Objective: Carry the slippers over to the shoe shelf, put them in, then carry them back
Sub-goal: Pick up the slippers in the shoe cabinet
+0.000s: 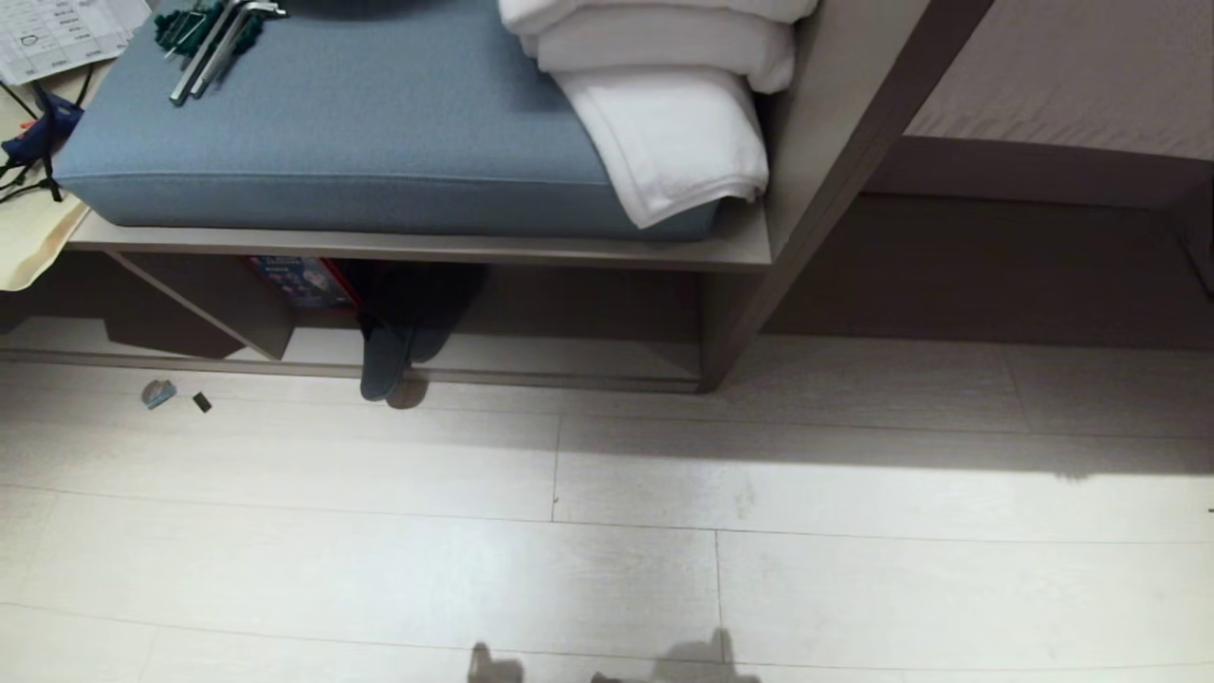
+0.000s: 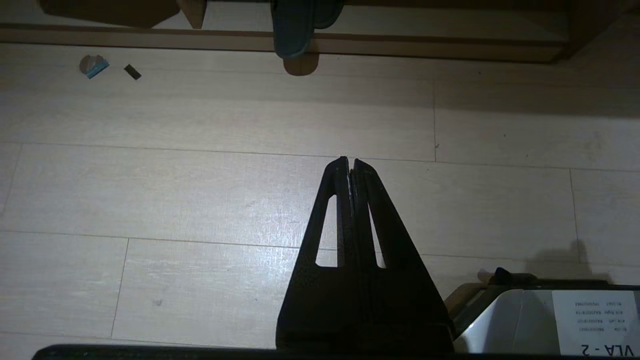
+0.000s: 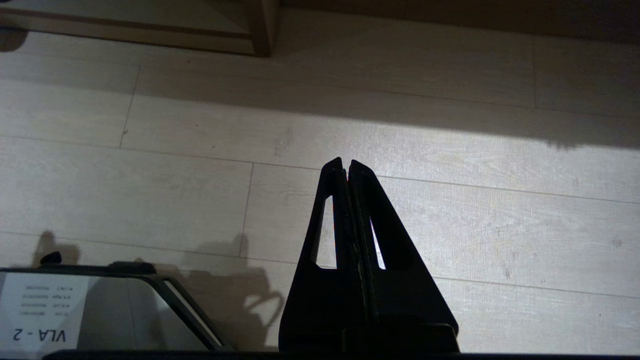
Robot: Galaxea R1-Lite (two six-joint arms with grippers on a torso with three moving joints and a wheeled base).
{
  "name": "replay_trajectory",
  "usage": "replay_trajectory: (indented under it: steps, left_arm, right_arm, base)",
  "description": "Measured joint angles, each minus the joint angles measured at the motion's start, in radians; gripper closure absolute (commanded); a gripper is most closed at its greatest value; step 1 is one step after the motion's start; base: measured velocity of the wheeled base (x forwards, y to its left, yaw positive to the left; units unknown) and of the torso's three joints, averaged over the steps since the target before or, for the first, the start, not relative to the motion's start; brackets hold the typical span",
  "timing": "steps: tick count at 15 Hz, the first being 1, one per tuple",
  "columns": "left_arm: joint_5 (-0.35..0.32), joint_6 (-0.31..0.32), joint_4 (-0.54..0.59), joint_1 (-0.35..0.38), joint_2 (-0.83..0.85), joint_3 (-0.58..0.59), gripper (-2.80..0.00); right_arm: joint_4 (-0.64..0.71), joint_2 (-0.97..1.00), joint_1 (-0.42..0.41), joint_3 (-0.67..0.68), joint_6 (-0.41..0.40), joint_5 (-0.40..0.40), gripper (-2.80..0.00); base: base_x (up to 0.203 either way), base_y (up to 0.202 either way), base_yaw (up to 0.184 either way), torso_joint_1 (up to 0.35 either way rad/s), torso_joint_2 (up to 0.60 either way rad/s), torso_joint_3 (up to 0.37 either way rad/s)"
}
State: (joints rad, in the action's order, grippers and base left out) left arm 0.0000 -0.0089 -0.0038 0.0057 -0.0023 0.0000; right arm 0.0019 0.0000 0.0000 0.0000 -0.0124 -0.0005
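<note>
Both the left gripper (image 2: 350, 162) and right gripper (image 3: 346, 164) are pressed together, empty. The slippers (image 2: 295, 25) lie well ahead of the left one, seemingly stacked in the shoe shelf (image 1: 569, 365); it should spread before reaching.

Left end effector (image 2: 350, 162): fingers pressed together tip to tip, holding nothing, pointing forward and down at the near floor. Right end effector (image 3: 346, 164): fingers likewise closed and empty, in the same forward-down pose. Neither arm appears in the head view.
</note>
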Motion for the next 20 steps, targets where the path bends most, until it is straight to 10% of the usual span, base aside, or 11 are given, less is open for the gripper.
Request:
replay_trajectory:
  steps: [20]
  left_arm:
    - [0.0, 0.0, 0.0, 0.0, 0.001, 0.0, 0.0]
  right_arm:
    - [0.0, 0.0, 0.0, 0.0, 0.001, -0.001, 0.0]
  base:
    - [0.0, 0.0, 0.0, 0.002, 0.0, 0.2]
